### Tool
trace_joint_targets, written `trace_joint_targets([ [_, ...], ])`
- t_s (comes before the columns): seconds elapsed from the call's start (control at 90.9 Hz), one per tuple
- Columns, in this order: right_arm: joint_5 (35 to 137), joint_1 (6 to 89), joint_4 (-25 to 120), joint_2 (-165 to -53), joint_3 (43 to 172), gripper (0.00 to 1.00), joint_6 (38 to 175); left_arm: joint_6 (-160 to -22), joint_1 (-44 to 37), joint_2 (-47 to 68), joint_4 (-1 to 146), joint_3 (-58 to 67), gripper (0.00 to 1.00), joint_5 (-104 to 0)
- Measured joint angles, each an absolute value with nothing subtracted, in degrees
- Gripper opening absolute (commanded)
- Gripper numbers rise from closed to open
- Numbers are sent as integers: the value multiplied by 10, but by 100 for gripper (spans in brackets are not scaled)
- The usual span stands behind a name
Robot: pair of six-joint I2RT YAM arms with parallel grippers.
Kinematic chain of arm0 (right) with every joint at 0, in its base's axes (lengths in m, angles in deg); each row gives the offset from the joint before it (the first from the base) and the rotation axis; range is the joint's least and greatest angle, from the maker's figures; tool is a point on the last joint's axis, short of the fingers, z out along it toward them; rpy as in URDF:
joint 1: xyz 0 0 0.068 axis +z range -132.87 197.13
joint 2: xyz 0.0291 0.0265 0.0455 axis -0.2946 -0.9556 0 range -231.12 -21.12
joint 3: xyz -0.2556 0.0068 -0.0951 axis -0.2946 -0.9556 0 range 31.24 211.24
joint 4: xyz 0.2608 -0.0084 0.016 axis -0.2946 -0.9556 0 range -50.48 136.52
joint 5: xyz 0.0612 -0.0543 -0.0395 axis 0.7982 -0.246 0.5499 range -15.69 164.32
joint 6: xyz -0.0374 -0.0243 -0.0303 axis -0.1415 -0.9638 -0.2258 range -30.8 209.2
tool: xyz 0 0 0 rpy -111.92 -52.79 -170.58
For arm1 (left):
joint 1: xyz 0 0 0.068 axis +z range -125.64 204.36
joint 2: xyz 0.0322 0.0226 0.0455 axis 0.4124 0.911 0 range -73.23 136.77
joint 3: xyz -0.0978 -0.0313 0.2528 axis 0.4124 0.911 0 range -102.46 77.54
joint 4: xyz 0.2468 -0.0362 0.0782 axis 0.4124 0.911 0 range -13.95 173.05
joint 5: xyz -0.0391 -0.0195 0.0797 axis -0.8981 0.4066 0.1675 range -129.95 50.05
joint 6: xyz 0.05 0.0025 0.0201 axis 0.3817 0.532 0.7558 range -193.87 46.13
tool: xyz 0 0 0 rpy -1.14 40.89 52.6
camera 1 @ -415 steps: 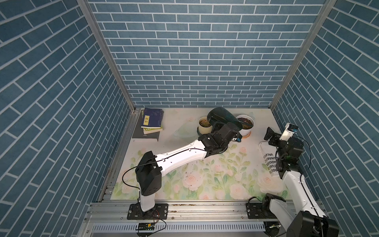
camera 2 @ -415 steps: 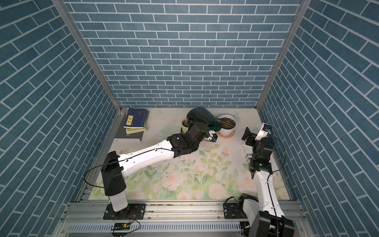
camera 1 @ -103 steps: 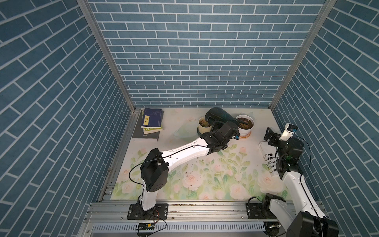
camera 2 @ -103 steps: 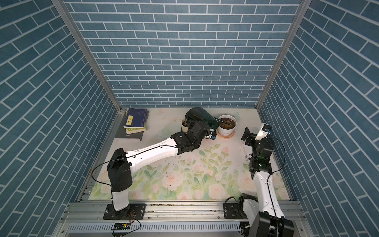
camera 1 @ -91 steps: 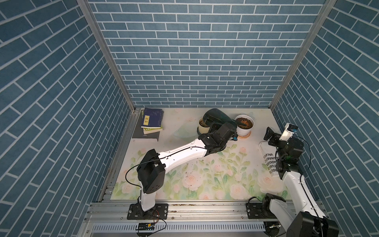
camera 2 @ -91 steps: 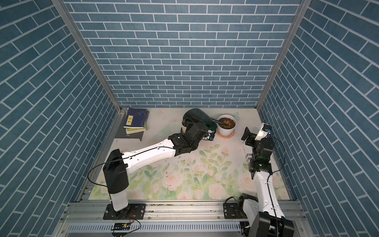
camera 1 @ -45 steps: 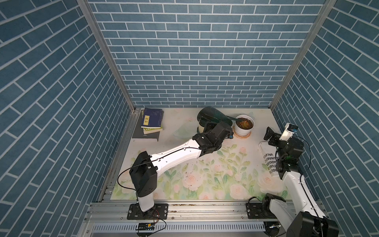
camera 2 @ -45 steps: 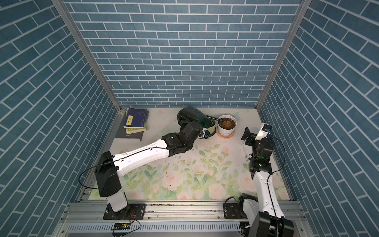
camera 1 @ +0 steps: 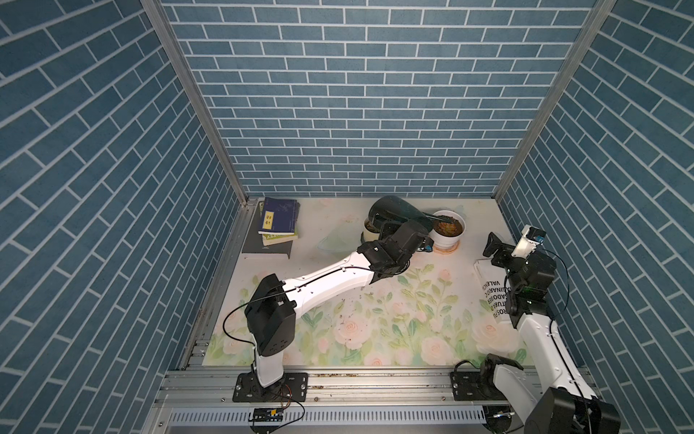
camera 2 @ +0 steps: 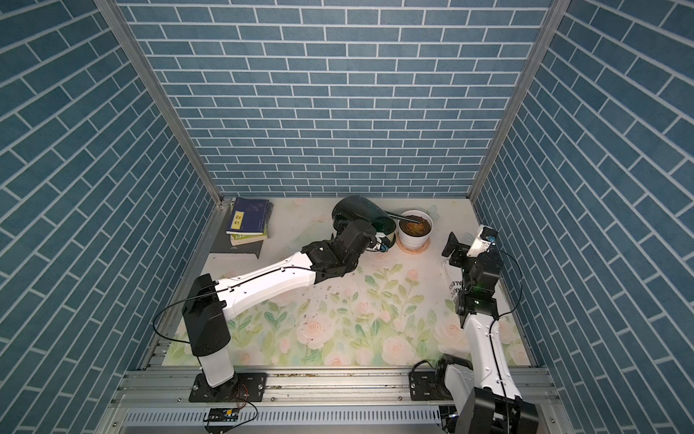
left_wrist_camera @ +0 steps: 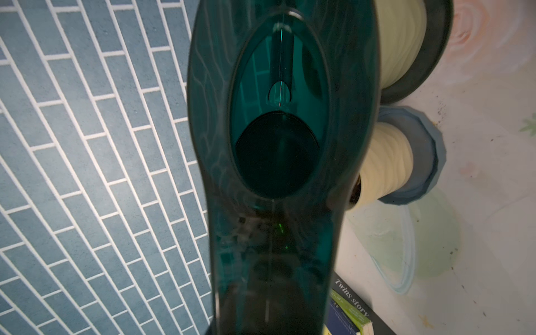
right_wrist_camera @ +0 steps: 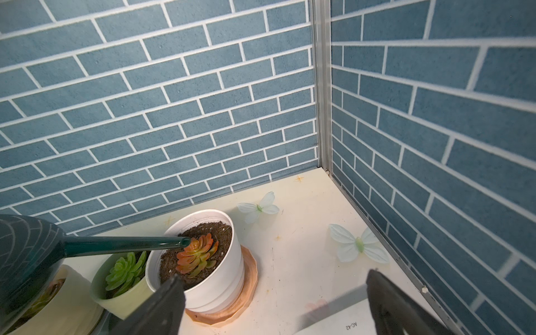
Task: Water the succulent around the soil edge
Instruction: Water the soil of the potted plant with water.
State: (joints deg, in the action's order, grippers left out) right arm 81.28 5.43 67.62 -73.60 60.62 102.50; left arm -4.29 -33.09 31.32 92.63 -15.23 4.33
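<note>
Right fingers [right_wrist_camera: 169, 301] gape empty; watering can [right_wrist_camera: 26, 255] spout [right_wrist_camera: 124, 243] overhangs white pot [right_wrist_camera: 220, 278]'s soil [right_wrist_camera: 223, 232]

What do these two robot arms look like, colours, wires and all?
The left arm and right arm match: smooth white tubular links joined by chunky black joints, with a thin black cable looping outside. Each stands on a black base plate bolted to a silver rail. The right hand has two flat black fingers, and a small white camera sits by it.
</note>
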Motion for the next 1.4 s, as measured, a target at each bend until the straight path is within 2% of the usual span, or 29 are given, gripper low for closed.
trace_joint_targets([
  [0.528, 815, 54, 676, -736, 606, 99, 1025, -79, -329, 250, 955, -104, 0, 21],
  [0.935, 815, 54, 676, -736, 606, 99, 1025, -70, -307, 271, 923, -118, 0, 52],
  [1.397, 815, 54, 676, -737, 606, 99, 1029, -75, -313, 308, 918, -158, 0, 21],
])
